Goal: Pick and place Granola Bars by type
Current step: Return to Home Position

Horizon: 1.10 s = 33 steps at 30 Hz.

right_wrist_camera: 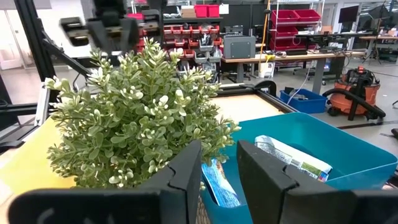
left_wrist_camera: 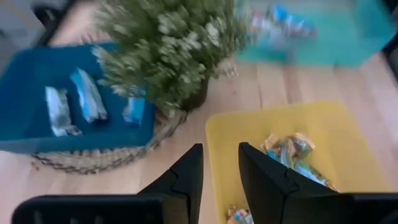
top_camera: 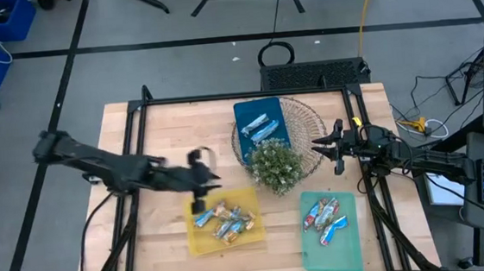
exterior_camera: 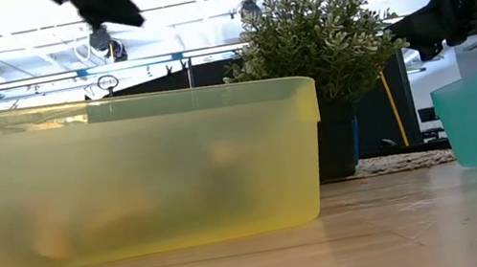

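Note:
The granola bars lie in three trays. Gold-brown bars [top_camera: 229,220] [left_wrist_camera: 292,158] fill the yellow tray [top_camera: 200,243]. Red and blue bars [top_camera: 324,215] lie in the teal tray [top_camera: 351,252]. Blue-silver bars [top_camera: 259,127] [left_wrist_camera: 74,106] [right_wrist_camera: 292,158] rest in the dark blue tray [top_camera: 244,111], which sits on a round woven mat. My left gripper [top_camera: 204,183] [left_wrist_camera: 221,171] hovers open above the yellow tray's far left corner and holds nothing. My right gripper [top_camera: 321,147] [right_wrist_camera: 219,165] is open and empty in the air, just right of the plant, beside the blue tray.
A bushy green potted plant [top_camera: 275,166] [right_wrist_camera: 137,124] stands mid-table between the three trays, close to both grippers. The woven mat [top_camera: 305,117] reaches out past the blue tray. Bare wood [top_camera: 159,237] lies left of the yellow tray. Black frame rails run along the table's sides.

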Motion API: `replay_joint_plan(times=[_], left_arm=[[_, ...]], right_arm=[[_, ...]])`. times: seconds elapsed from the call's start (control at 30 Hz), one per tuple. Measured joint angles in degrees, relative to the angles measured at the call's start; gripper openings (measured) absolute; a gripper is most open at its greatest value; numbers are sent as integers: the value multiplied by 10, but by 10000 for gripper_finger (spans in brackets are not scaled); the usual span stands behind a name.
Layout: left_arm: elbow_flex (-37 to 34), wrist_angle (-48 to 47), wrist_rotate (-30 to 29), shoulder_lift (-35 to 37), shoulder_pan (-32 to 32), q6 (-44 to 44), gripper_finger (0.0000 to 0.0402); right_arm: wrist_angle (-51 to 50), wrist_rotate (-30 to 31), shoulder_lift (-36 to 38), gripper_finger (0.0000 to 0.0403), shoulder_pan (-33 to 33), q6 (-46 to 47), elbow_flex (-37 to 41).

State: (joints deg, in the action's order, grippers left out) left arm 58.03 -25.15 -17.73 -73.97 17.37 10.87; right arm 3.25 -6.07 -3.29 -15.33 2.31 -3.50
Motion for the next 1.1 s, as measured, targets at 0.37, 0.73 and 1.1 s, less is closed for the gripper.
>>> replay_joint_plan(times=[0.37, 0.73, 1.1], left_arm=[[-377, 346, 123, 328, -73, -17, 108], [-464, 303, 94, 561, -95, -69, 108], [-471, 247, 46, 661, -95, -106, 108]], right_arm=[[0, 0, -2, 93, 0, 0, 0], [0, 0, -2, 93, 0, 0, 0], [0, 0, -2, 93, 0, 0, 0]])
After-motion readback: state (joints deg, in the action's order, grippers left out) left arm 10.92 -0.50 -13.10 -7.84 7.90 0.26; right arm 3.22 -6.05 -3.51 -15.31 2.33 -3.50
